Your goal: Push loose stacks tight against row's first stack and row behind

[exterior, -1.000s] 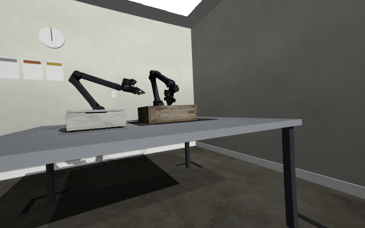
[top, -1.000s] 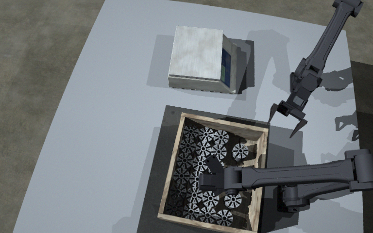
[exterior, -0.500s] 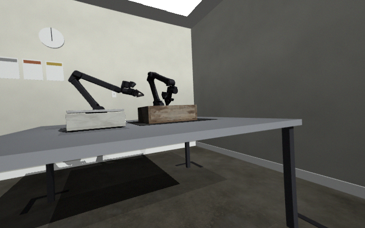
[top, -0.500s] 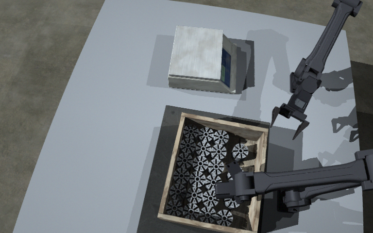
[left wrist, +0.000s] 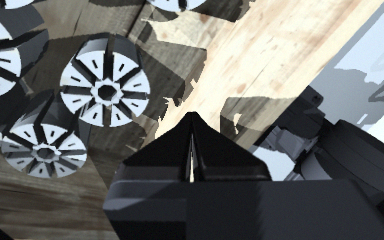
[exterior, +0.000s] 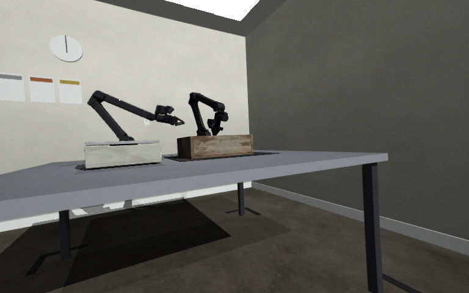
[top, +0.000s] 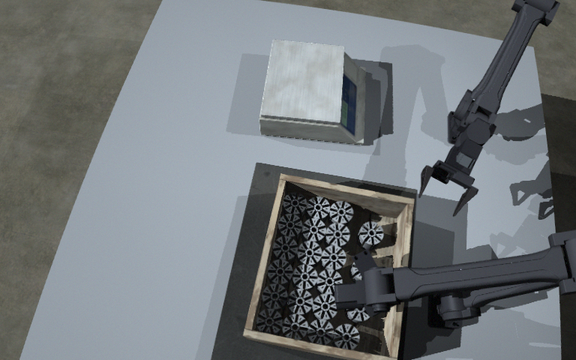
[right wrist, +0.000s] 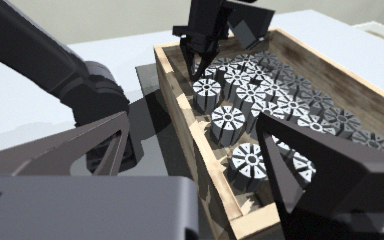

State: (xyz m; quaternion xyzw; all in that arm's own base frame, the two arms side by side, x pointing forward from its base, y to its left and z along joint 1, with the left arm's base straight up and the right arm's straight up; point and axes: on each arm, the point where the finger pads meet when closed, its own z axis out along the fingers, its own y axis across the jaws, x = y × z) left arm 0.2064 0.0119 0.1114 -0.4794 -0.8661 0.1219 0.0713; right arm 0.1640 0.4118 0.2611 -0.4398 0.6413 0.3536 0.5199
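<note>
The wooden crate [top: 263, 258] [exterior: 222, 144] [left wrist: 265, 55] holds rows of round, segmented white-topped stacks. In the row nearest the arms, the first stack [top: 346, 336] [left wrist: 45, 152] stands by the end wall. One loose stack [top: 358, 313] [left wrist: 106, 92] is beside it, set slightly toward the near wall; another [top: 370, 233] [right wrist: 250, 160] stands apart toward the far end. A loose stack [right wrist: 228, 119] between them is mostly hidden by the arm in the top view. My left gripper [left wrist: 191, 119] [right wrist: 193, 81] is shut and empty, beside the near wall. My right gripper [top: 437, 205] [right wrist: 192, 118] is open and empty, outside the crate.
A silver scale [top: 302, 80] [exterior: 123, 155] stands on the table [top: 148, 178] beyond the crate's end. The left forearm [top: 474, 274] crosses above the near wall. The near row has gaps between its stacks and a strip of bare crate floor beside the near wall.
</note>
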